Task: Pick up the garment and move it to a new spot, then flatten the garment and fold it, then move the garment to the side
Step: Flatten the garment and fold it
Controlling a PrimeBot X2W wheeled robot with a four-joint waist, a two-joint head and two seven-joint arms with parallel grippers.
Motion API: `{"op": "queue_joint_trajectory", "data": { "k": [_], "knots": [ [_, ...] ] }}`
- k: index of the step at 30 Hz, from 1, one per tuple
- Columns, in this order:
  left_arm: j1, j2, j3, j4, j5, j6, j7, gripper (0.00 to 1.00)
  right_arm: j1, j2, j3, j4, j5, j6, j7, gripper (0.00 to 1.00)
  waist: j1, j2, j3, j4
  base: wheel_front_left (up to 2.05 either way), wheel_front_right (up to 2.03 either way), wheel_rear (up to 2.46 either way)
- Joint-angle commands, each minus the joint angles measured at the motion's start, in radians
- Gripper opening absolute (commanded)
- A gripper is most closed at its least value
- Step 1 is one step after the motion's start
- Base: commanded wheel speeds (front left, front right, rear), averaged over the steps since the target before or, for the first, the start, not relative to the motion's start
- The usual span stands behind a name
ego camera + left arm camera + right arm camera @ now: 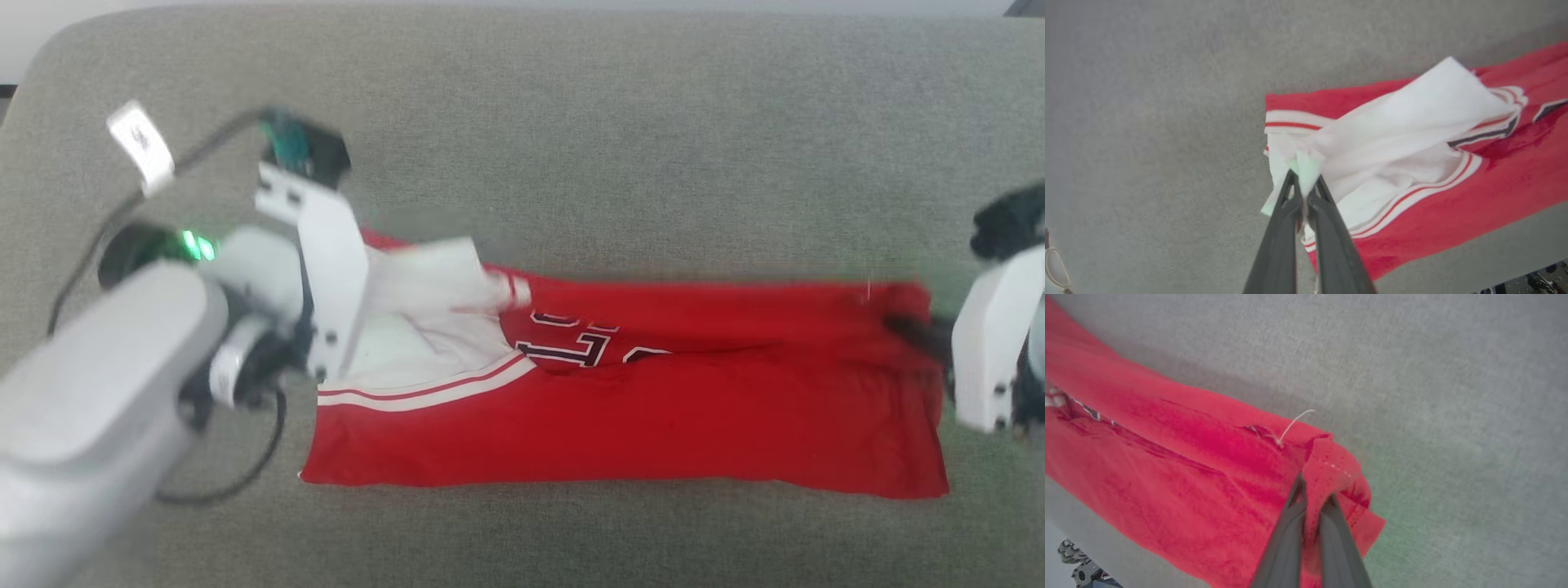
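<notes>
My left gripper [1305, 181] pinched the white left end of the bright red soft-fabric T-shirt [620, 425]; my right gripper [1315, 488] clamped its far right corner, over grey fabric upholstery [571, 106].

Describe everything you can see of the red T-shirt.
The garment is a bright red, soft-fabric T-shirt with white sleeves, white-and-red striped trim and dark, white-edged lettering. It lies stretched sideways on a grey fabric surface, creased lengthwise, its far edge lifted. The left gripper is shut on a white sleeve, the right gripper on the red hem corner, beside a loose thread.
</notes>
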Motion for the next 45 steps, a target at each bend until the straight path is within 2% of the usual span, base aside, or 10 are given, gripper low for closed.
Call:
{"op": "queue_joint_trajectory", "data": {
  "k": [1,5,9,10,11,13,14,28,38,45],
  "knots": [
    [0.04,0.009,0.001,-0.017,-0.005,0.02,-0.001,0.0,0.037,0.013,-0.017,-0.006,-0.013,0.0,0.009,0.0,0.0,0.0,0.0,0.001,0.0,0.0,0.0],
    [0.133,0.013,-0.003,-0.04,-0.042,0.052,-0.021,0.0,0.113,0.06,-0.05,-0.018,-0.044,0.0,0.03,0.0,0.0,0.0,0.001,-0.001,0.0,0.0,0.0],
    [0.206,-0.018,-0.006,0.013,-0.069,0.035,-0.071,0.0,0.14,0.113,-0.055,0.005,-0.07,0.0,0.032,0.02,0.0,0.0,-0.001,-0.008,0.0,0.0,0.0],
    [0.215,-0.024,-0.012,0.029,-0.071,0.023,-0.083,0.0,0.14,0.124,-0.053,0.012,-0.078,0.0,0.034,0.29,0.0,0.0,-0.003,-0.01,0.0,0.0,0.0],
    [0.216,-0.03,-0.013,0.044,-0.067,0.009,-0.103,0.09,0.139,0.134,-0.053,0.018,-0.085,0.0,0.033,0.47,0.0,0.0,-0.007,-0.012,0.0,0.0,0.0],
    [0.233,-0.045,-0.002,0.076,-0.078,-0.006,-0.136,0.74,0.14,0.152,-0.055,0.023,-0.094,0.0,0.038,1.0,0.0,0.0,-0.017,-0.016,0.0,0.0,0.0],
    [0.236,-0.045,-0.002,0.087,-0.073,-0.014,-0.15,1.0,0.139,0.158,-0.061,0.021,-0.097,0.0,0.034,1.0,0.0,0.0,-0.023,-0.018,0.0,0.0,0.0],
    [0.334,-0.012,0.112,0.06,-0.071,-0.061,-0.46,1.0,0.223,0.203,-0.188,-0.019,-0.121,0.0,0.03,1.0,0.0,0.0,-0.107,-0.012,0.0,0.0,0.0],
    [0.505,-0.018,0.221,0.064,-0.011,-0.039,-0.889,1.0,0.229,0.223,-0.307,0.098,-0.113,0.0,0.04,1.0,0.0,0.0,-0.121,0.031,0.0,0.0,0.0],
    [0.623,-0.054,0.288,0.107,-0.029,-0.033,-1.103,1.0,0.193,0.224,-0.26,0.223,-0.073,0.0,0.026,1.0,0.0,0.0,-0.119,0.075,0.0,0.0,0.0]
  ]
}}
